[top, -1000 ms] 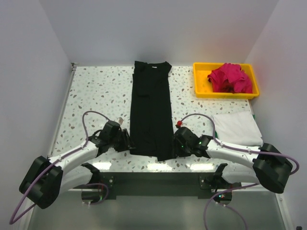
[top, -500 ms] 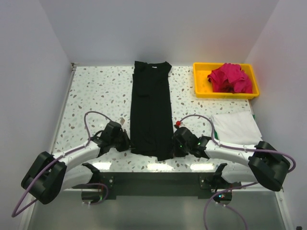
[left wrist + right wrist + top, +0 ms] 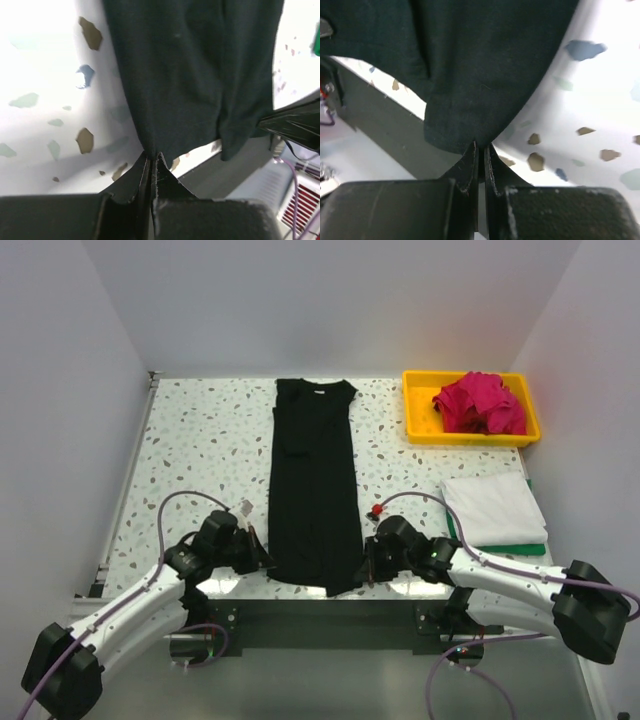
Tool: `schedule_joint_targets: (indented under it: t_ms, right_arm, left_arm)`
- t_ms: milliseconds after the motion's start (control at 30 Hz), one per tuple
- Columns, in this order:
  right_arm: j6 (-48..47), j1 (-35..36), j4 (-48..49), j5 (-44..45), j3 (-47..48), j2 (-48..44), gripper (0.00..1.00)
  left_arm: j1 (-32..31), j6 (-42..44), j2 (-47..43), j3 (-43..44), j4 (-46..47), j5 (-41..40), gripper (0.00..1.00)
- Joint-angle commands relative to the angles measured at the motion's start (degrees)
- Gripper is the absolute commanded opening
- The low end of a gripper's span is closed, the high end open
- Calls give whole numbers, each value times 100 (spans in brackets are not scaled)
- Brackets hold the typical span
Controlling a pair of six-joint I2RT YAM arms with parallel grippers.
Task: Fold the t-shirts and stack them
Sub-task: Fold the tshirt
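At the near table edge: both hem corners of the black shirt held

Fingers of left gripper (image 3: pixel 151 155): closed, pinching the near-left hem corner of the black shirt (image 3: pixel 312 480). Fingers of right gripper (image 3: pixel 480 145): closed, pinching the near-right hem corner. Shirt: one narrow strip, its long axis running straight away from both pairs of fingers across the table (image 3: pixel 200 440), collar at the far end. Each arm is equally near its own corner. Judgement: a fold would carry the hem forward along that axis towards the collar. Elsewhere, right side: white shirt (image 3: pixel 495 508) lying on green shirt (image 3: pixel 530 548); magenta shirt (image 3: pixel 480 403) in yellow tray (image 3: pixel 470 441).
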Motion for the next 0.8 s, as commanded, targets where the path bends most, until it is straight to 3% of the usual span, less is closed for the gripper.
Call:
schedule_joint_targets:
  t_ms: [0,367,533,767]
  right_arm:
    - [92,113,205,-351,154,-14,0]
    - [-136,78,-331,387,787,153,0]
    - [-541,-27,-848,948,1569,522,0]
    - [-1120,-590,-700,1352,2508,1180,0]
  left_arm:
    - [-27,-225,-155,-47,-205,454,0]
    - [-27,169,644,954,-196,50,0]
    - [-9,346,1400,1587,75,-161,0]
    - [412,504,2111,2344,523,-452,0]
